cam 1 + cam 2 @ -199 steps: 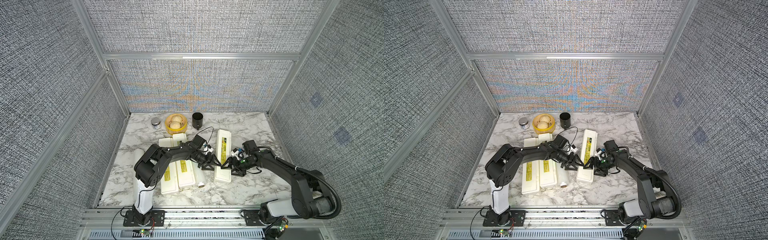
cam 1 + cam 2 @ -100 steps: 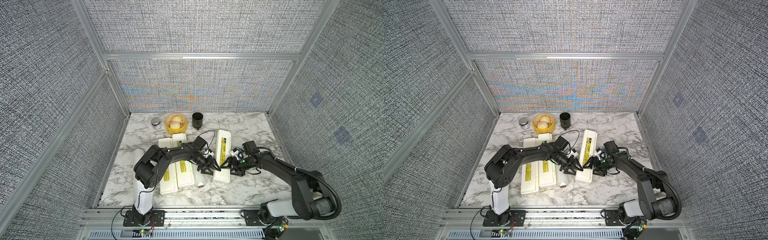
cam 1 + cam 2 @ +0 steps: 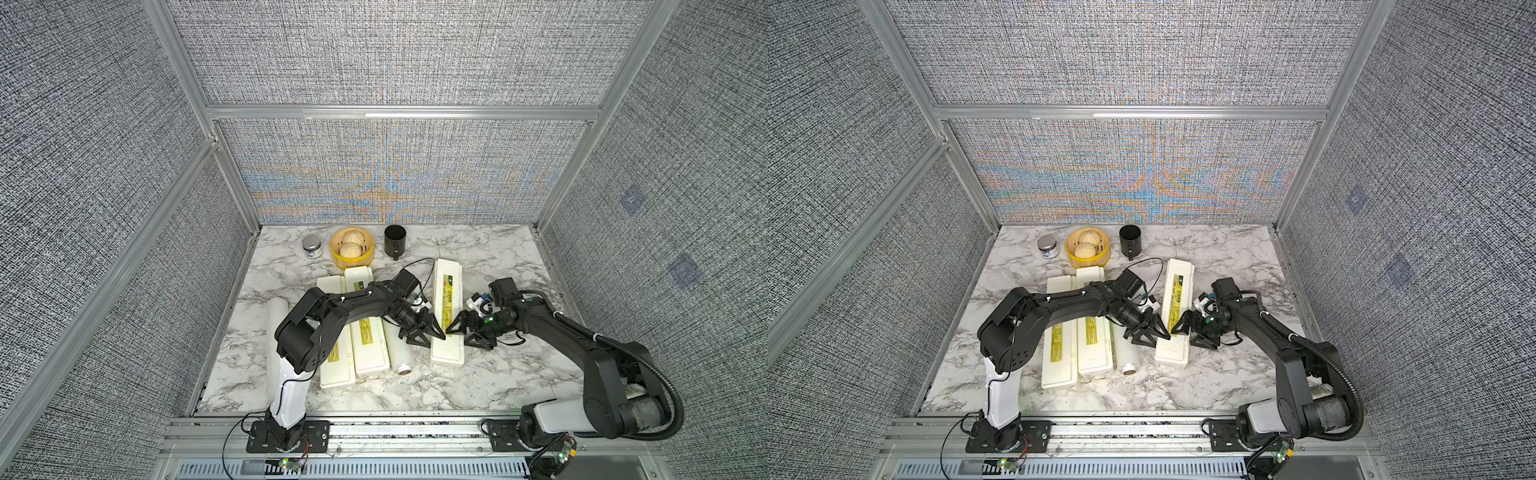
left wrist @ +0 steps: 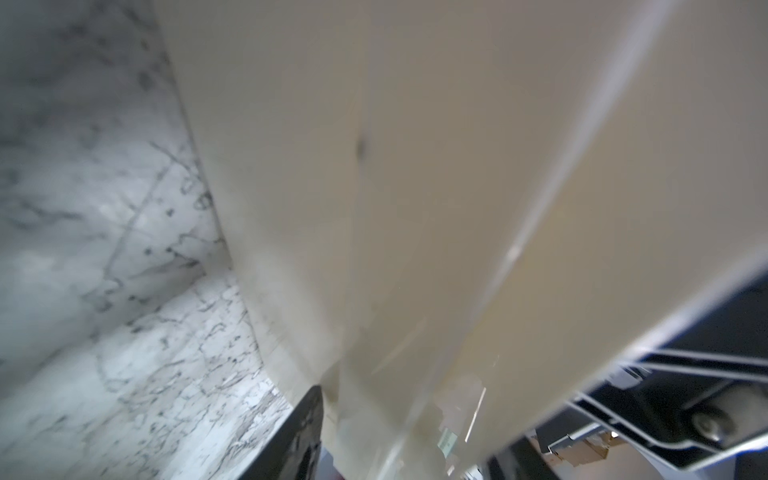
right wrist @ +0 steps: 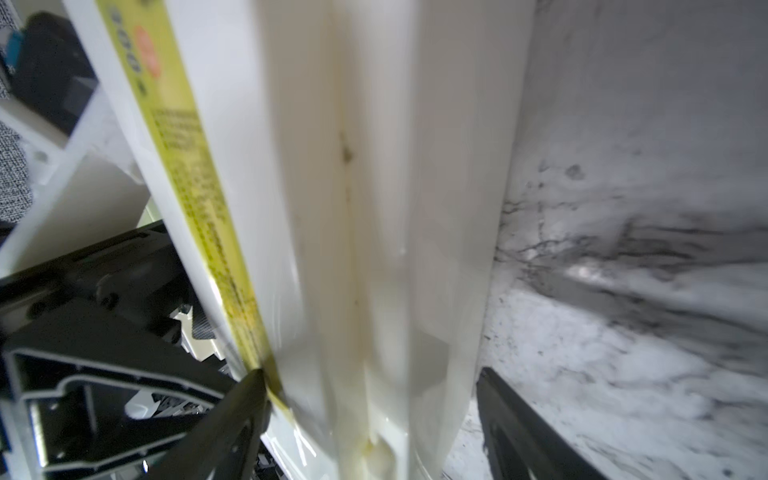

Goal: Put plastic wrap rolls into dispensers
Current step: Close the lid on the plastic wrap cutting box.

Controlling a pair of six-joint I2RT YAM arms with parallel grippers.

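Three cream dispensers lie on the marble, lids down: two side by side [image 3: 332, 370] [image 3: 368, 353] and a third to their right [image 3: 448, 286] [image 3: 1179, 282]. One plastic wrap roll [image 3: 399, 355] [image 3: 1126, 353] lies between the middle and right boxes. Another roll [image 3: 278, 316] lies far left, partly behind the left arm. My left gripper [image 3: 432, 338] [image 3: 1158, 337] is half open at the right dispenser's left edge; only one finger [image 4: 303, 424] shows in the wrist view. My right gripper [image 3: 459, 336] [image 5: 374, 415] is open and straddles the same box [image 5: 374, 208], with its outer finger [image 5: 511, 419] apart from the wall.
At the back stand a small jar [image 3: 311, 247], a yellow steamer [image 3: 361, 262] holding buns, and a black cup [image 3: 395, 241]. Fabric walls with aluminium posts enclose the table. The left arm's cable loops above the right dispenser's far end.
My left gripper has narrowed slightly at the right dispenser's edge. The right jaws stand slightly wider. Both arms and the box have barely shifted.
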